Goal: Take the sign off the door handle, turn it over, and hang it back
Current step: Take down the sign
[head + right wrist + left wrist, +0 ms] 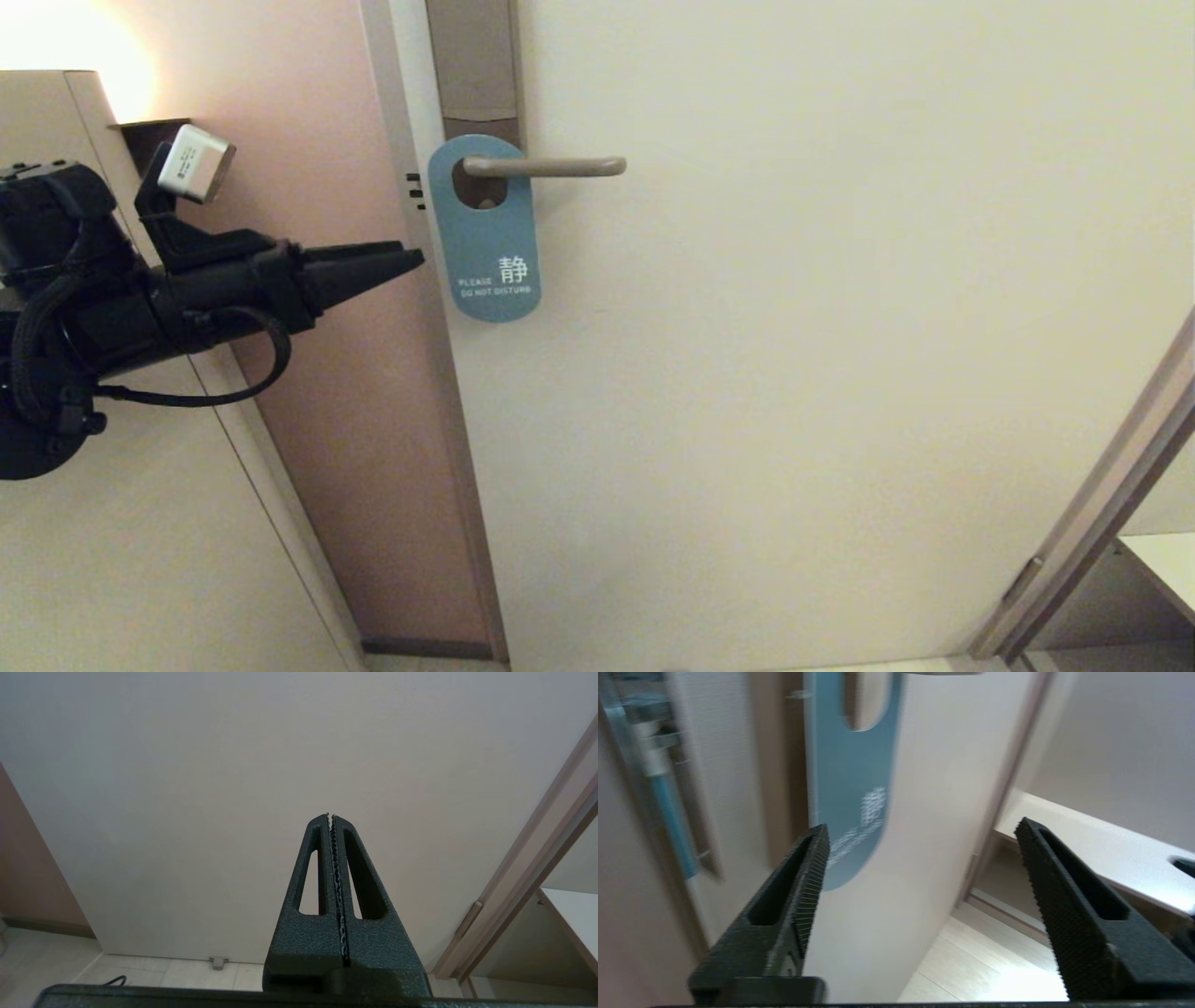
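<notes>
Right now my left tool (411, 257) sits closest to me, its fingers spread wide and holding nothing; in the left wrist view the two ribbed fingers (803, 882) stand well apart with the sign's lower end, door, floor and a white shelf showing between them. It points level toward the door edge, tips just short of the frame. My right tool (331, 816) is parked low, pressed together on nothing, facing bare door (233, 765), and out of the head view.

Just beyond the left tool's tips, slightly past them toward the door and a little higher, hangs the sign (487, 243). Its long axis runs straight down, crossing the tool's level reach at about a right angle, so I judge the lower half of the card is what the tips come to first. The left arm is plainly the nearer one; the right is well away.

The sign shows its blue face, with a white character and "PLEASE DO NOT DISTURB" near the rounded bottom end. It lies flat against the door, its oval hole looped over the door handle (546, 167) close to where the lever meets the brown backplate (471, 61). The handle runs level, away from the tool, to a rounded free end. I judge the card must slide along it that way to come off.
</notes>
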Available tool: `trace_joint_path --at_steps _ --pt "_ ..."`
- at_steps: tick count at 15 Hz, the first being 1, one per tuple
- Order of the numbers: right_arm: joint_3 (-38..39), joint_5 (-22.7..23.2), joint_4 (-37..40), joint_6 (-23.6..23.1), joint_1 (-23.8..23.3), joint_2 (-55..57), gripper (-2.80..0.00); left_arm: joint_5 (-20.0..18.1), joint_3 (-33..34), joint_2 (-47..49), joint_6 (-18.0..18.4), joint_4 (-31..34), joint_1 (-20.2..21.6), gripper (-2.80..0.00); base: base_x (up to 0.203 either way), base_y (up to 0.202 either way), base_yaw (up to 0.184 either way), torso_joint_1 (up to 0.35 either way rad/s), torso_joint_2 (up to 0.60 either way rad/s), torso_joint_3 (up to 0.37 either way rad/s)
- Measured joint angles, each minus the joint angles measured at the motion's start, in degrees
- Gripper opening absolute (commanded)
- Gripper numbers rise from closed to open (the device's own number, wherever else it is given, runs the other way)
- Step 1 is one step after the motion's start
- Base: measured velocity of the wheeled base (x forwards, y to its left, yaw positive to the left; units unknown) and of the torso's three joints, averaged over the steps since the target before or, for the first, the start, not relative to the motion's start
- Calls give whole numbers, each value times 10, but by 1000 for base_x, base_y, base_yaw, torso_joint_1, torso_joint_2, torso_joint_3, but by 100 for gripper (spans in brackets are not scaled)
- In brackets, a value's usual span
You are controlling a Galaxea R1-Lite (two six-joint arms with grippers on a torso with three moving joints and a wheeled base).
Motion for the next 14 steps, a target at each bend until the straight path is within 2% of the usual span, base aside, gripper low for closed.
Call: trace_joint_path --at_steps 5,14 --pt "0 0 0 -1 0 0 -280 -11 -12 25 0 -45 -1 0 0 0 0 0 0 0" --pt "0 0 0 0 0 0 -280 -8 -21 84 2 -59 0 0 0 0 0 0 0 0"
